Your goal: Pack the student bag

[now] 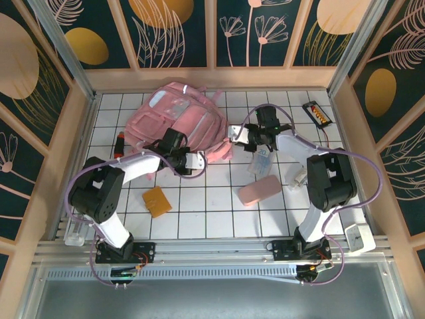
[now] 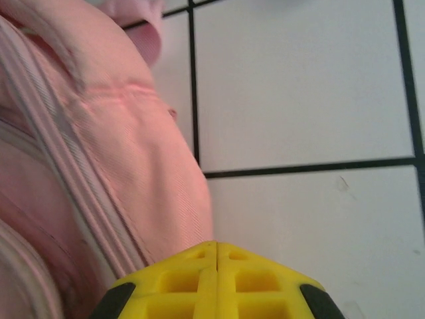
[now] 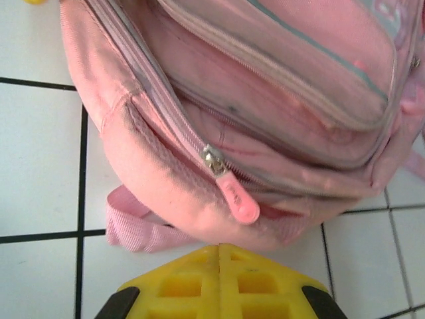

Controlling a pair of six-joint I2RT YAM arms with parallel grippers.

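Pink student bag [image 1: 179, 116], one, on tiled surface [image 1: 219, 212].
Left fingers [image 2: 179, 282] and right fingers [image 3: 182, 282] clenched beside it; one pink case [image 1: 260, 190] near.

On the white tiled counter [image 1: 212, 219] we see a flat pink case [image 1: 260, 190] near the middle, a clear packet [image 1: 259, 161] just behind it, an orange-brown pouch [image 1: 157, 201] well to its left, a black holder [image 1: 317, 113] far right, and a small red-and-black stick [image 1: 119, 144] far left.
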